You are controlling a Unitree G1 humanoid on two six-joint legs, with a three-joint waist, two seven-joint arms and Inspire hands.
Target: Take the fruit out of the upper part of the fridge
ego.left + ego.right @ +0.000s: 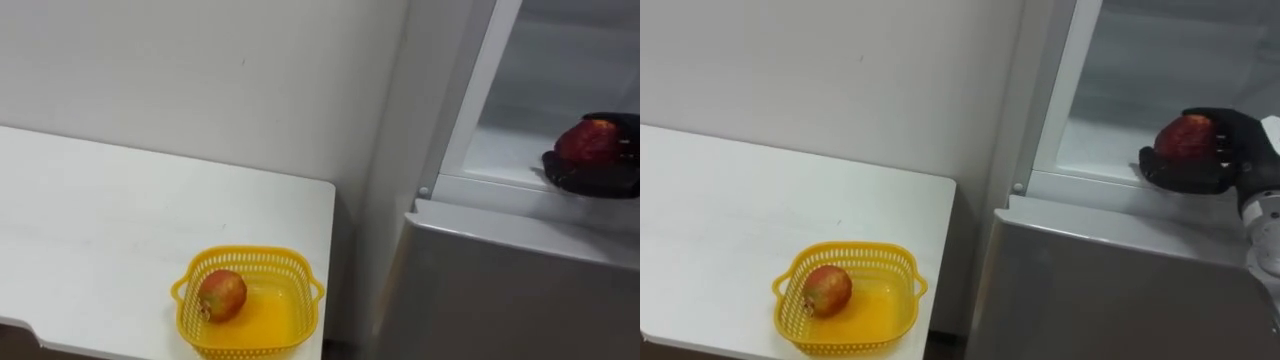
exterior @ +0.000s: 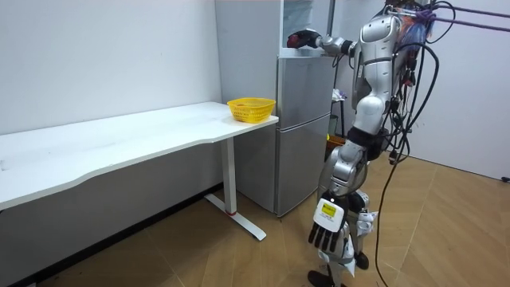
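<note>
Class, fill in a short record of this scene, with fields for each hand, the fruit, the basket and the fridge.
Right hand: curled round a red apple at the front edge of the open upper compartment
Left hand: hangs open by the robot's side
Basket: yellow, on the white table at the corner nearest the fridge
Basket contents: one second apple
Fridge lower door: shut
</note>
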